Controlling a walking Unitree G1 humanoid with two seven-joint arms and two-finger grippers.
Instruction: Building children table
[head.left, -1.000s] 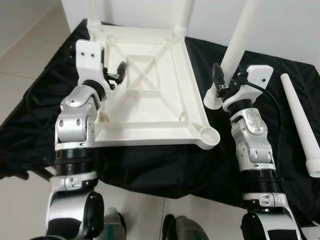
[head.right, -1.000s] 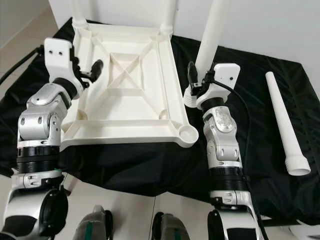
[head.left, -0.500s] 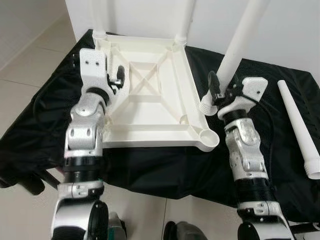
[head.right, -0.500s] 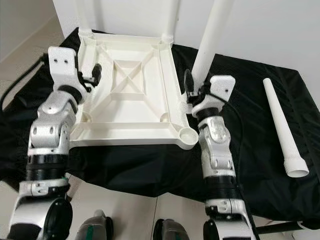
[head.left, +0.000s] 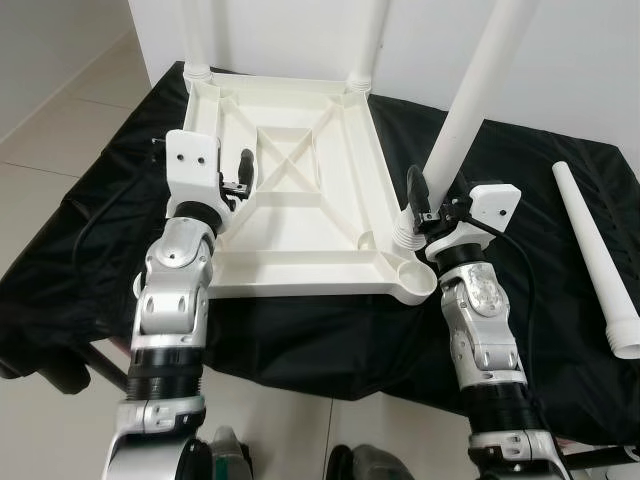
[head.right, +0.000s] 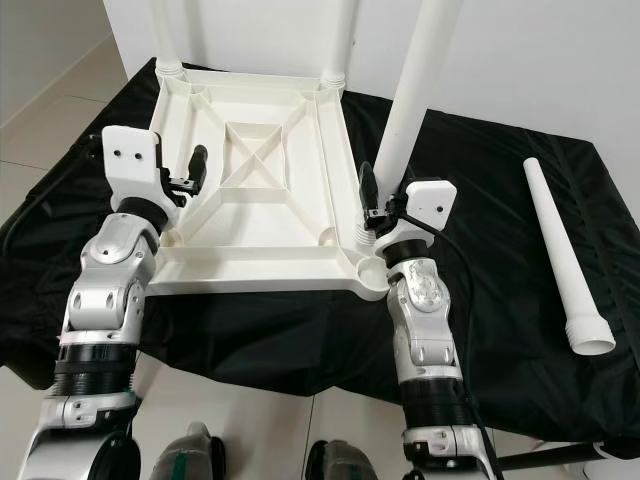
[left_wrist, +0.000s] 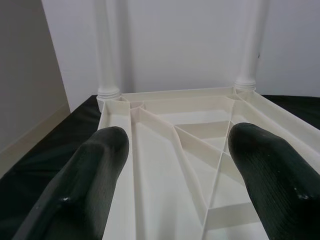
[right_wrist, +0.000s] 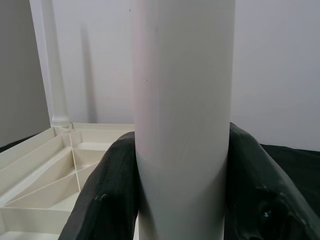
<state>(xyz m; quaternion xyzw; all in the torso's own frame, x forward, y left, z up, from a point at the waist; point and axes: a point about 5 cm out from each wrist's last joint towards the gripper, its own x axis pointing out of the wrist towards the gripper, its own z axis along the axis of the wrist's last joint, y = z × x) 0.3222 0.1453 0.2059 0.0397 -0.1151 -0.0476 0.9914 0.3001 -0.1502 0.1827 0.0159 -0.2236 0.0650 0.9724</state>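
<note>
A white plastic tabletop (head.left: 300, 272) lies upside down on a black cloth. Two white legs (head.left: 195, 35) (head.left: 370, 40) stand in its far corner sockets. My right gripper (head.left: 425, 198) is shut on a third white leg (head.left: 470, 100), held upright and leaning slightly right. Its ribbed foot (head.left: 405, 232) hangs just above and behind the near-right corner socket (head.left: 418, 272). In the right wrist view both fingers (right_wrist: 112, 185) clasp the leg (right_wrist: 182, 125). My left gripper (head.left: 238, 175) is open over the tabletop's left side, with its fingers (left_wrist: 85, 180) apart above the ribs.
A fourth white leg (head.left: 598, 260) lies loose on the black cloth (head.left: 540, 180) at the right. A white wall stands close behind the tabletop. The cloth's front edge drops to tiled floor (head.left: 60, 120) near my feet.
My right gripper has brought the leg's foot down and closer to the near-right corner socket. The left gripper stays open over the left side. The camera has shifted.
</note>
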